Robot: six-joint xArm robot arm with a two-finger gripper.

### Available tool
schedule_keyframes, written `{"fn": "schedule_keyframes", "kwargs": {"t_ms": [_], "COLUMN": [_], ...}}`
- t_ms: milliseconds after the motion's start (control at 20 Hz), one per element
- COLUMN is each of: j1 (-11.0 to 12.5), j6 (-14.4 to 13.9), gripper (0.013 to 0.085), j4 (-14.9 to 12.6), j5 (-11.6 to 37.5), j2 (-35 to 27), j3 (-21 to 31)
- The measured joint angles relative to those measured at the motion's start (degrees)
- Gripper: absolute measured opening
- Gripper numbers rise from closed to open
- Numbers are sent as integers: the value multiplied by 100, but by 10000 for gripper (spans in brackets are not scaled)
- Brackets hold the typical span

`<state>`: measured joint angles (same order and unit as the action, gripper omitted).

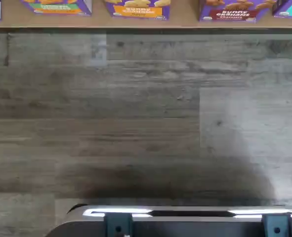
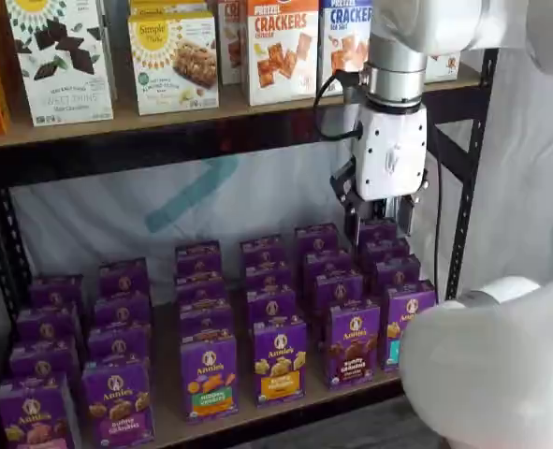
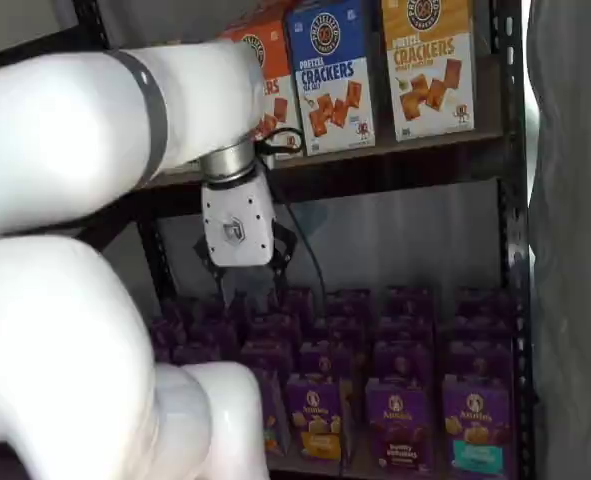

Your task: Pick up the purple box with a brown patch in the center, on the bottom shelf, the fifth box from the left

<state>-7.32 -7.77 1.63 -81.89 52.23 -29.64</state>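
Note:
The purple box point(image 2: 353, 341) with brown bunny crackers on its front stands upright in the front row of the bottom shelf point(image 2: 168, 419), between a yellow-orange-banded carton point(image 2: 279, 363) and a teal-banded one point(image 2: 403, 323). It also shows in a shelf view point(image 3: 398, 422) and in the wrist view point(image 1: 233, 11). My gripper point(image 2: 380, 223) hangs above the back rows of purple cartons, well above and behind the purple box. Its two black fingers stand apart with nothing between them. It also shows in a shelf view point(image 3: 245, 268).
Rows of purple Annie's cartons point(image 2: 117, 309) fill the bottom shelf. An upper shelf point(image 2: 211, 117) holds cracker boxes point(image 2: 282, 47). Black uprights point(image 2: 470, 159) frame the rack. The white arm point(image 3: 85, 330) blocks much of a shelf view. The wrist view shows grey floor point(image 1: 136, 113) and the dark mount point(image 1: 185, 222).

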Motion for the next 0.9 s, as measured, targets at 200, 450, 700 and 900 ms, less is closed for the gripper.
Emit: {"fn": "schedule_keyframes", "kwargs": {"t_ms": [200,450,700,900], "j1": [54,16,37,68], "j6": [63,12,20,37], "gripper": [850,850,850,850], "j4": [87,-49,-124,-172], "j5": [-78,153,548,1099], "j2": [-73,-105,-335,-613], "j3": [-51,53,262,517]}}
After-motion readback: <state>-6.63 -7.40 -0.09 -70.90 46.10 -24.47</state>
